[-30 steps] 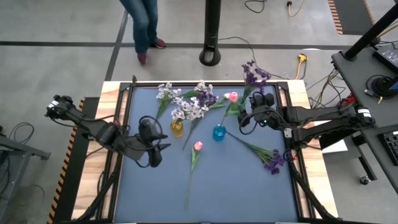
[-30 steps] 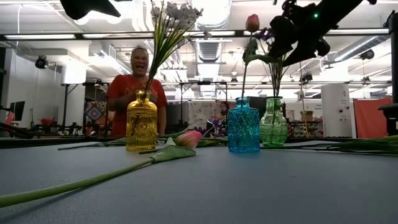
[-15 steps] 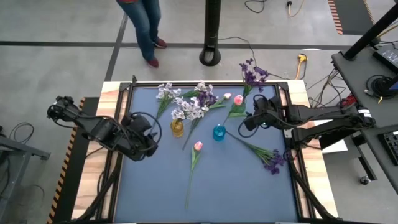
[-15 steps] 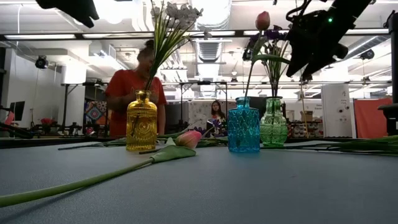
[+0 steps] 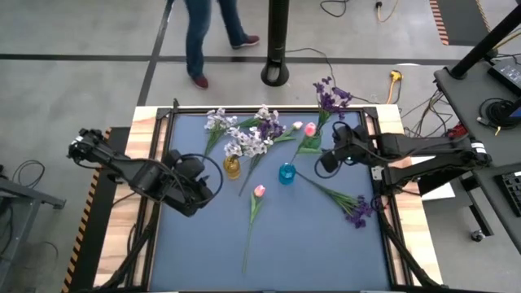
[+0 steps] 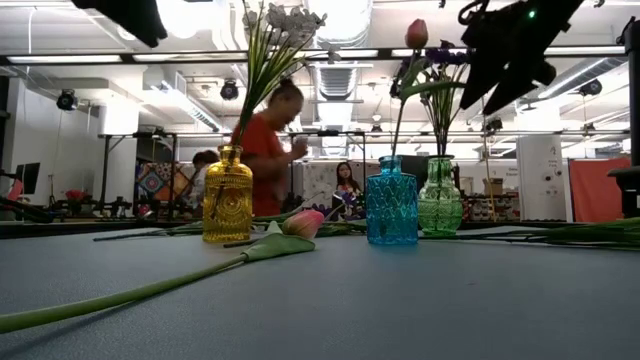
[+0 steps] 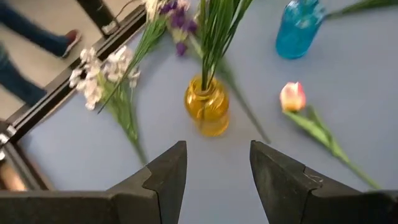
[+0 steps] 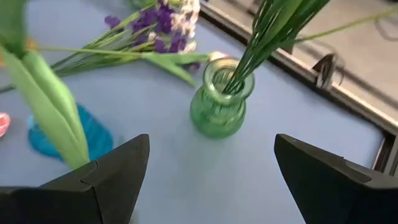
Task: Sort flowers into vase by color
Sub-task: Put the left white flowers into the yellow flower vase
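Your blue-topped desk [image 5: 309, 244] is laid out as a sorting station: three small glass vases stand near its middle and far side, one per colour, with loose stems lying around them waiting their turn.

The right arm's gripper [image 5: 332, 156] hangs above the far right of the desk, jaws spread wide and empty, the green ribbed glass vase [image 8: 222, 106] below and between them. Dark purple sprays [image 5: 329, 96] already stand in that vase, so you are likely clear of a finished placement. The left arm's gripper [image 7: 214, 177] hovers near the left edge, jaws apart and holding nothing, aimed at the amber glass vase [image 7: 207, 109], which holds white and pale-lilac sprays [image 6: 283, 20].

The turquoise glass vase [image 6: 391, 202] carries a single pink tulip [image 6: 416, 33] on a leaning stem; it looks set aside for the pinks.

Still to sort on the desk:
- A long-stemmed pink tulip bud [image 5: 259, 191] lies flat in the middle, nearest the left gripper and the turquoise vase.
- A dark purple spray [image 5: 356, 208] lies towards the right edge, on the right arm's side.
- White and lilac sprays [image 5: 216, 122] lie along the far edge.
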Available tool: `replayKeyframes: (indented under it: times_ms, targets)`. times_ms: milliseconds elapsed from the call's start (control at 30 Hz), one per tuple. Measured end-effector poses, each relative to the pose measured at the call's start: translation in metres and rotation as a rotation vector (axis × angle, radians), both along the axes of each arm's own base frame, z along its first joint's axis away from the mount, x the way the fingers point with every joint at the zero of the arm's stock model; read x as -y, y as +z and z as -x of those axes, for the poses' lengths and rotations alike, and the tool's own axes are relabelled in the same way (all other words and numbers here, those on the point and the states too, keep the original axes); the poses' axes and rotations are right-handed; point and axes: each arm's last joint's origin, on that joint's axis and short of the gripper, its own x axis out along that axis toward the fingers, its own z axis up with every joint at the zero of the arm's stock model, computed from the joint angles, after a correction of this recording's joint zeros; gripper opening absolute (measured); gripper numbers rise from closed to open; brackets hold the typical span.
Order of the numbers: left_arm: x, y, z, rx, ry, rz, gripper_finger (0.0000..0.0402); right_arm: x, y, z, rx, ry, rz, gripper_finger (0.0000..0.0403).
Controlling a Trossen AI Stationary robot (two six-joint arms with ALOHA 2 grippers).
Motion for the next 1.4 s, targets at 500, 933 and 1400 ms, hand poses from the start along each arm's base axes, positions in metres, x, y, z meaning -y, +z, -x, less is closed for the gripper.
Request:
replayKeyframes:
  times_ms: [500, 933, 1400]
  targets:
    - [0.005, -0.020, -0.008, -0.129, 0.047, -0.019, 0.0160, -0.011, 0.014, 0.011, -0.054, 0.013, -0.162, 0.0338]
    - [0.016, -0.058, -0.023, -0.271, 0.139, 0.072, 0.0159, -0.019, 0.005, 0.023, -0.158, 0.027, -0.246, 0.0338]
    - [0.016, -0.100, -0.030, -0.277, 0.159, 0.139, 0.0120, -0.025, -0.009, 0.025, -0.183, 0.037, -0.210, 0.0338]
